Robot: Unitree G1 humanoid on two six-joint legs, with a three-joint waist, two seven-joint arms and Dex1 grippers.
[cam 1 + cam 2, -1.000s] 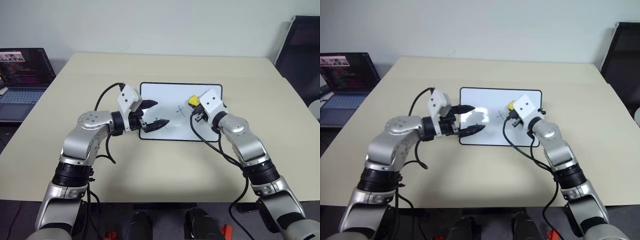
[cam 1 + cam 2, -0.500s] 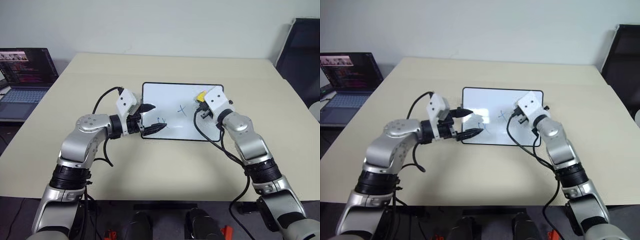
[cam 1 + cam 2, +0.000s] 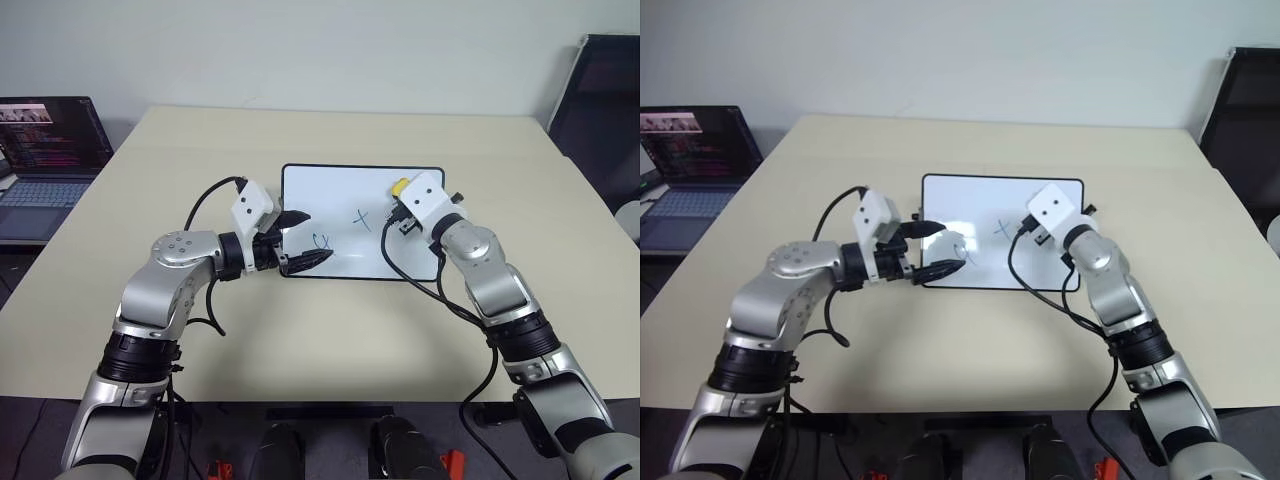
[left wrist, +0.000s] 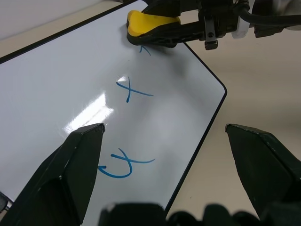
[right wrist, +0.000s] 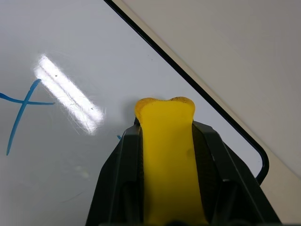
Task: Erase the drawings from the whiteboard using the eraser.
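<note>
The small yellow oblong eraser [image 3: 399, 186], clamped between the black fingers of the right gripper [image 3: 400, 200], is now carried out toward the far right corner of the small glossy whiteboard with its thin black frame [image 3: 300, 172], away from the spot near the cross where it was held a second ago. In the left wrist view the eraser's dark underside is pressed onto the board over the last trace of the hook, a short blue stroke [image 4: 145, 50] peeking out beside it. That mark is judged nearly wiped, while the blue cross [image 3: 361, 218] and the blue loop [image 3: 322, 241] are left untouched, so most of the job remains. The left gripper [image 3: 301, 238] is held at the board's left short edge, fingers spread apart and closed on nothing, perhaps bracing the frame, though contact cannot be told. The board is laid flat in the middle of a pale beige table [image 3: 300, 340]. An open laptop [image 3: 45, 150] is seen at the far left, a dark chair [image 3: 600, 95] at the right, a plain wall behind.
</note>
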